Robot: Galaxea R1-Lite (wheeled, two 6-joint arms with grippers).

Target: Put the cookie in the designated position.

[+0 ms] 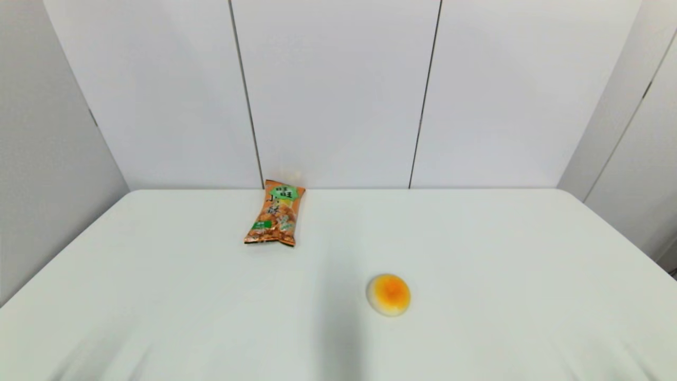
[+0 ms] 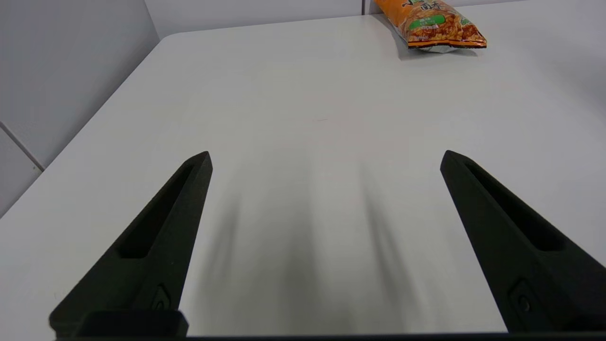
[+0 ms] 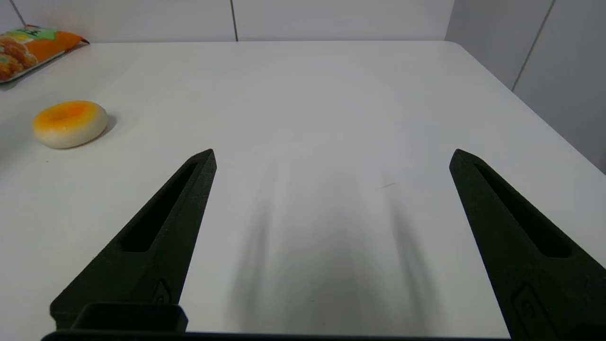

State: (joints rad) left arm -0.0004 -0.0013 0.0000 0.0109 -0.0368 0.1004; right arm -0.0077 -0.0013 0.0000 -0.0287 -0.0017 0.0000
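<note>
The cookie (image 1: 275,212) lies flat on the table (image 1: 502,254), close to the far edge and somewhat left of that edge's middle, with nothing touching it. Its long axis runs roughly from the far edge toward the near one, tilted a little, the green-labelled end farthest from the robot and the crimped bottom seam nearest. A small round dome (image 1: 389,294) with a yellow-orange top sits well apart from it, nearer the robot and to the right of the table's middle.

The left gripper (image 2: 326,161) hovers low over the near-left part of the table, its jaws spread wide and empty; the cookie lies ahead of them and off toward the table's middle. The right gripper (image 3: 334,158) is likewise wide and empty over the near-right part, with the dome between it and the cookie. The left arm looks the nearer and has the clearer line, and could close across the packet's short width.
</note>
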